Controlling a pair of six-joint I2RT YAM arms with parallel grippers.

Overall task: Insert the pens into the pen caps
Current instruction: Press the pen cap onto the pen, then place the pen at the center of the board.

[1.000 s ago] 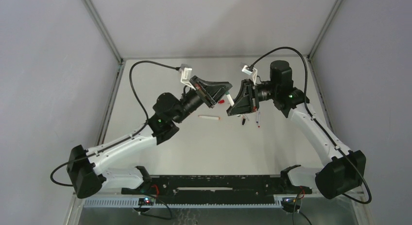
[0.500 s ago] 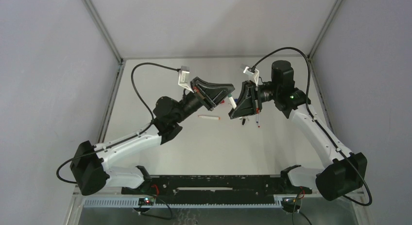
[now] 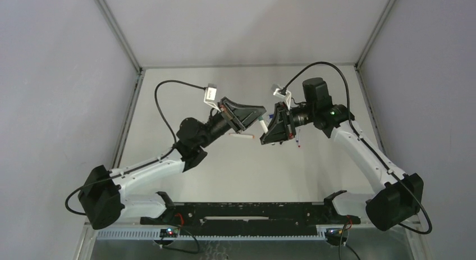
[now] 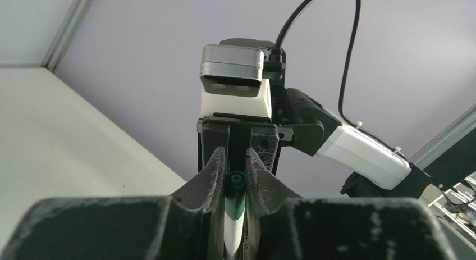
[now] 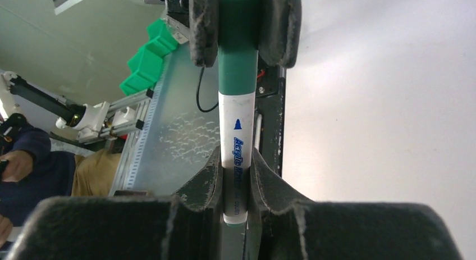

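**Green cap and marker pen meet between two pincers**

The two arms reach over the pale counter point(image 3: 236, 176) and bring their tips together above its middle. A loose pen point(image 3: 241, 136) lies flat on the counter just beside that meeting point. A second pen point(image 3: 298, 140) pokes out from under the right arm's wrist.

The right pincer point(image 5: 236, 173) is clamped on the white barrel of a marker pen point(image 5: 238, 131) with blue lettering. Past those fingers the barrel runs straight into the green cap point(image 5: 238, 69), which sits against it with no gap showing.

Farther on, the left pincer point(image 4: 233, 173) is drawn in narrow around the cap. Its pads point(image 5: 203, 24) are opening on both sides, and the cap's round green end shows between them.
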